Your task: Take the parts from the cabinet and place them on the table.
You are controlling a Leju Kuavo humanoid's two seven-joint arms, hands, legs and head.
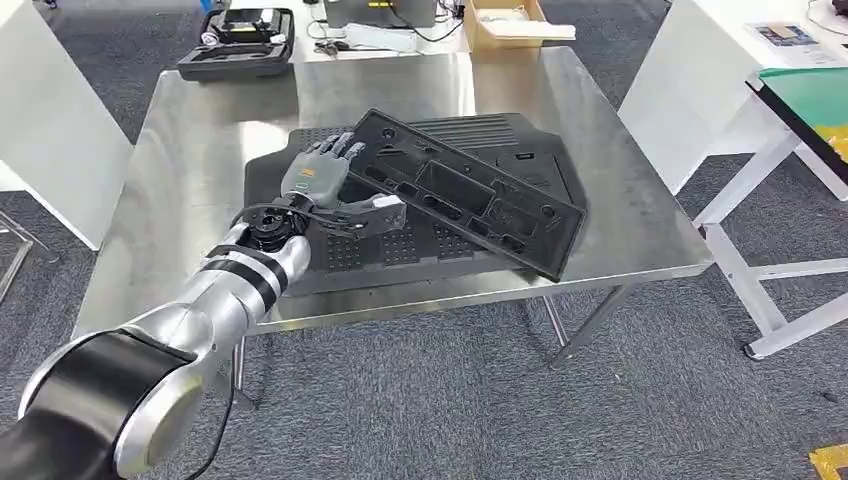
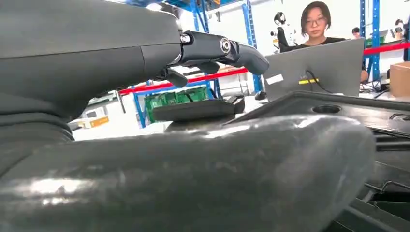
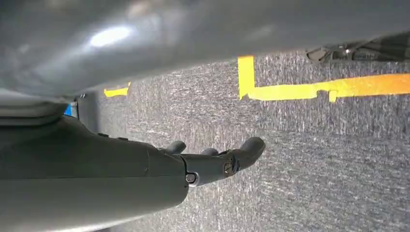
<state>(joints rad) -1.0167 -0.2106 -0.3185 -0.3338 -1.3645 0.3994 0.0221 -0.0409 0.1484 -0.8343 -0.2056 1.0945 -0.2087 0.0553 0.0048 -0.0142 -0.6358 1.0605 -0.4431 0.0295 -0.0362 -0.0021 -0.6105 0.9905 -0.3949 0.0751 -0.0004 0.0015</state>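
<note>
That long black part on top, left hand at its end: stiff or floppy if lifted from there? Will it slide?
Likely stiff: the long black part keeps a straight edge while lying tilted across the flat black part, and it looks ribbed. Probably light, being thin moulded plastic. Lifted by the left hand alone, the far end may sag or slide; plastic on plastic.

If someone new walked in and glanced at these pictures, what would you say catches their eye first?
Most striking is the long black plastic panel, lying tilted across a second, flatter black part in the middle of the steel table. The left hand reaches in from the near left on its silver arm and rests at the panel's left end. Beyond the table's far edge, a black case and a cardboard box sit.
</note>
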